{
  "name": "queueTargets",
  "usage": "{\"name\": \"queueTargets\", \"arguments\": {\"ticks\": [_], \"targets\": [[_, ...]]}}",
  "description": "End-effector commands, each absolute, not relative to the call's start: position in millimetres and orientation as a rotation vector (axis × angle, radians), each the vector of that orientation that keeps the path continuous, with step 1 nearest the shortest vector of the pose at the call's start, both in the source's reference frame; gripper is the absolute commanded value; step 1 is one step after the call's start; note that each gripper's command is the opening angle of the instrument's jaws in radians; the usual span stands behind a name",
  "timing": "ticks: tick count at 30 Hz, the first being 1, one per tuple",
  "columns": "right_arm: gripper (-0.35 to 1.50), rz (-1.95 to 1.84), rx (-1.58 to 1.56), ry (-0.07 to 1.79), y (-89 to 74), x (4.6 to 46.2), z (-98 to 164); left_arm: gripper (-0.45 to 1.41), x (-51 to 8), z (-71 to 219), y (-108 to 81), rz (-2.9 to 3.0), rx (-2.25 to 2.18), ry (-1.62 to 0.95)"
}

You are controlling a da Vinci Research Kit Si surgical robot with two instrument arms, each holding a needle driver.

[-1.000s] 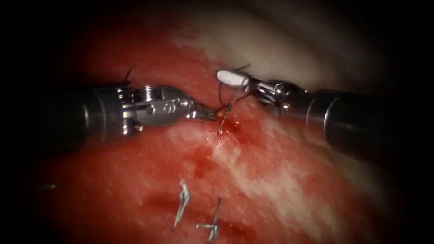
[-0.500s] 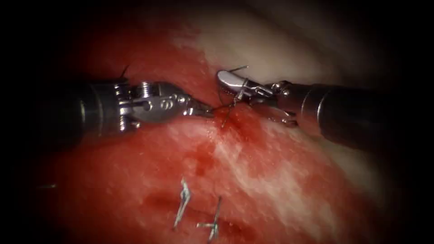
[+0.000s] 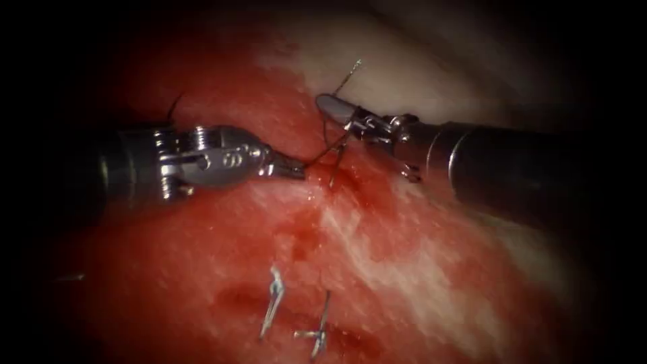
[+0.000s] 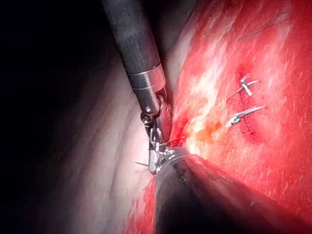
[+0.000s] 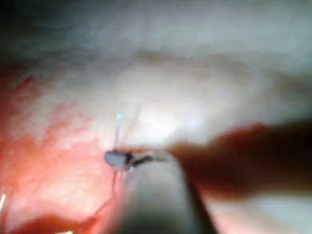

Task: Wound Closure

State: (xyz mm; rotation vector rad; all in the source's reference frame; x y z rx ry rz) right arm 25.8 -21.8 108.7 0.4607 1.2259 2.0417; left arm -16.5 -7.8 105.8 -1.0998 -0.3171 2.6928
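**Tying over the upper part of the cut, lower stitches already placed**

Judging from how things lie, a part of the closure is done. On the tissue, low in the endoscope view, two finished stitches sit over the cut with short cut ends of thread standing up; they also show in the left wrist view. Higher up, the work is not finished. Red fluid lies around the place where the thread comes out of the tissue, and no closed knot can be seen there (a judgement, since the strands are very thin).

The left pincer comes in on the left of the cut. Its jaws are closed together on the thread, and a dark strand runs from the tip up and to the right. Compared with one second ago this tool has drawn back to the left, and the strand now looks more stretched.

The right pincer lies on the right of the cut, near the pale fat. Its jaws seem pressed together, with thread looped around them, and a short thin end stands up above the tip. This end now points higher than it did half a second ago. In the right wrist view the same tip shows with thin strands beside it.

I cannot make out the needle with certainty, so I cannot say where it is or whether it is in the tissue.
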Motion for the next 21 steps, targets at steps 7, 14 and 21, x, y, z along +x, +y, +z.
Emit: {"name": "queueTargets", "arguments": {"ticks": [7, 14, 21], "targets": [[-0.35, 1.779, 0.468, 1.303, -24.5, 26.2, 105, -0.45, -15.6, 107, -5.8, 2.673, -1.074, -0.322], [-0.35, 1.627, 0.429, 1.337, -27.3, 25.0, 98, -0.45, -13.1, 109, -3.8, 2.64, -1.035, -0.328], [-0.35, 1.588, 0.433, 1.345, -29.6, 25.9, 95, -0.45, -12.5, 111, -1.7, 2.618, -1.021, -0.342]]}}
